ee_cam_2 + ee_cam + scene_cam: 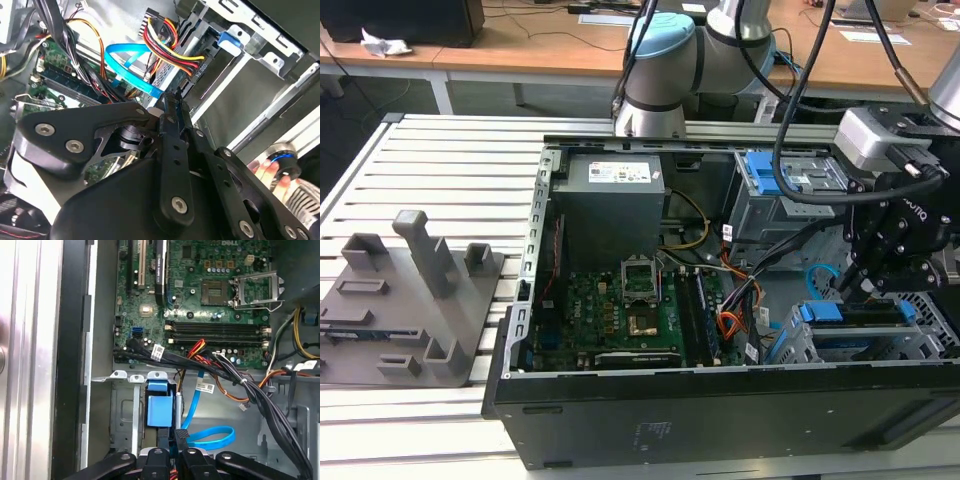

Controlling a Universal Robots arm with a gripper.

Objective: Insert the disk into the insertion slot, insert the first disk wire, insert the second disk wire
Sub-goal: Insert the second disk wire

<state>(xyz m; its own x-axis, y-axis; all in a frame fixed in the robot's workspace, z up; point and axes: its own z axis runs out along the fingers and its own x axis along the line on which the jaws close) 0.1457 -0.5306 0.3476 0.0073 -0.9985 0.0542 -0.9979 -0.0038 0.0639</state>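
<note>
In the exterior view, an open computer case [720, 420] is being carried by a slatted metal worktop [440, 150]. The pincer [855, 283] is being held low inside the case, at the corner toward the exterior view's right. A grey fixture [410, 300] is being left well apart from it, on the worktop toward the exterior view's left.

The disk [820, 313] is being cradled in the insertion slot [930, 325], with its blue carrier lying level between the perforated walls. In the first wrist view, the blue tab of the carrier is being shown just beside the pincer, with the motherboard [200, 300] beyond it.

In both wrist views, the pincer's 2 fingers are being pressed together on the dark plug end of the second disk wire [125, 57]. The glossy light-blue length of this wire is being curled into 1 loop close to the fingertips.

The first disk wire [162, 37] is being led down as a bundle of red, orange and yellow strands into 1 dark plug. That plug is being held against the end of the disk (whether it is fully seated cannot be told).
</note>
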